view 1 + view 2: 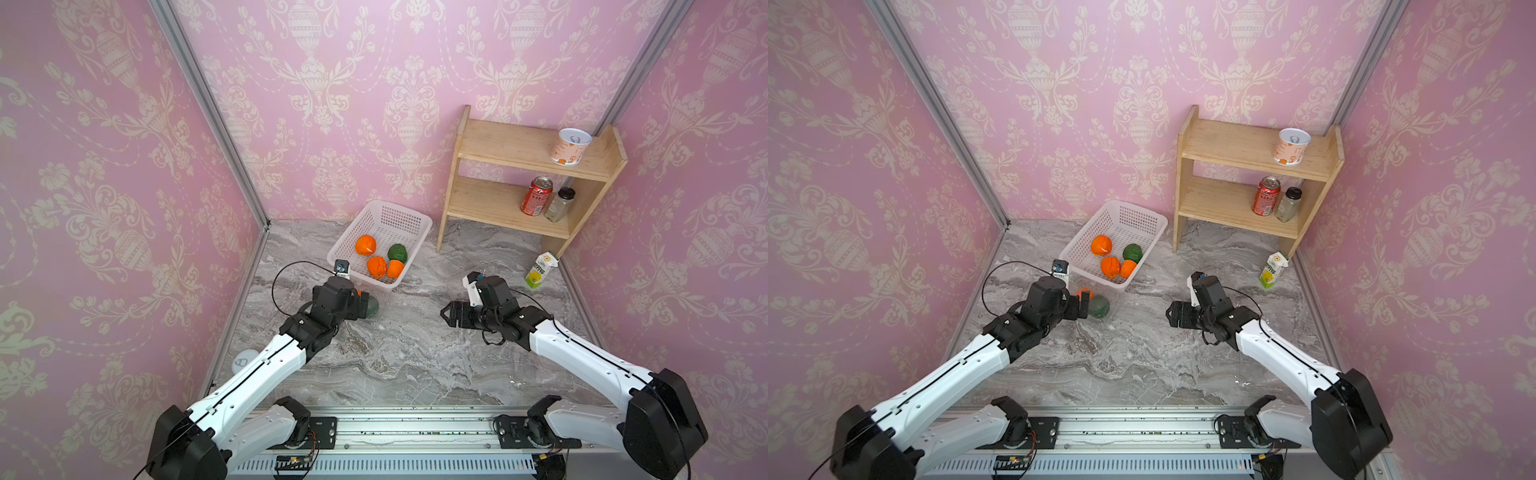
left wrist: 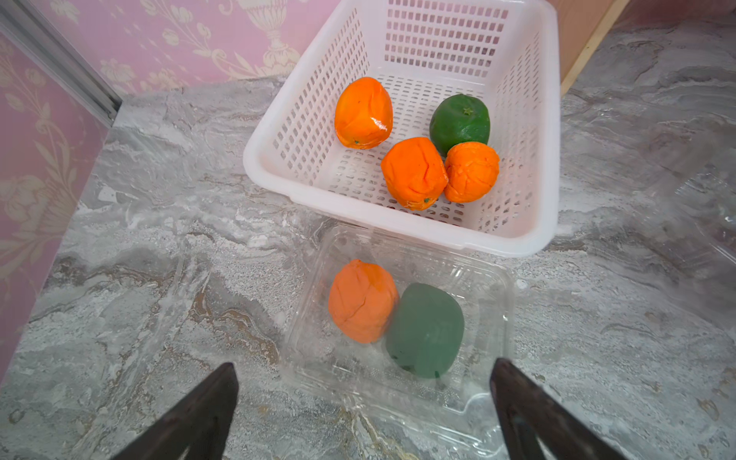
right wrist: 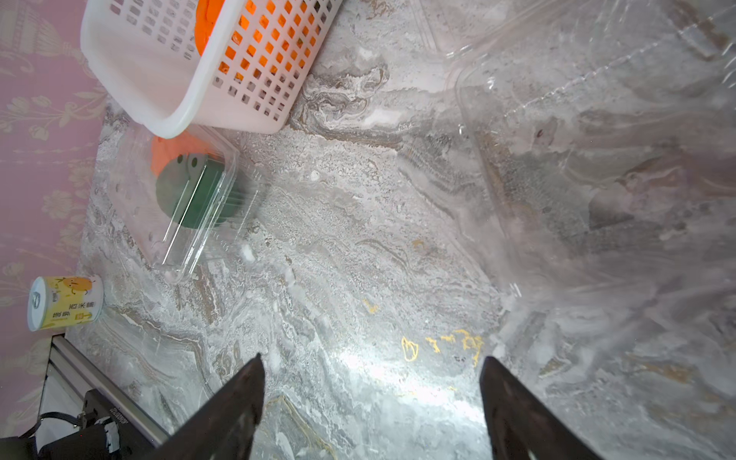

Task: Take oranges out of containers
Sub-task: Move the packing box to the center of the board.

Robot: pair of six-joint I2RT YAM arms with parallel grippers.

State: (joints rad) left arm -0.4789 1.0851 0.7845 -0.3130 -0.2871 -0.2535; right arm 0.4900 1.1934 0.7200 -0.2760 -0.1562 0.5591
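Grey marble tabletop [image 1: 407, 365], pink damask walls [image 1: 104, 166]. Clock calls read off a top view, 12 = far wall.

Oranges [image 2: 414, 172]: bright orange, roundish, lumpy, creased skin; a tiny green stem dot shows on two. Count: four.
- Three are in the white perforated basket [image 1: 395, 220], at 12 of the table. One orange [image 1: 365, 244] sits at the basket's 9. Another orange [image 1: 377, 266] at 6 touches a third orange [image 1: 395, 268] at 5.
- The fourth orange [image 2: 362, 300] is inside a clear container [image 2: 492, 318] of thin see-through plastic, right against the basket's 6 o'clock side. Its colour looks dulled through the plastic.

Green fruits: two. One green fruit [image 2: 460, 121] is in the basket at 3–4, touching the 5 o'clock orange. The other green fruit [image 2: 426, 330] is in the container, touching the orange there.

A second clear container [image 3: 577, 167] sits empty near the right gripper. More clear edges lie past it; I can't tell whether that's a third.

Left gripper [image 2: 364, 362]: jaws wide apart, holding nothing, over the fruit container's near edge.
Right gripper [image 3: 373, 357]: jaws wide apart, nothing between them, over bare marble at 3 of centre.
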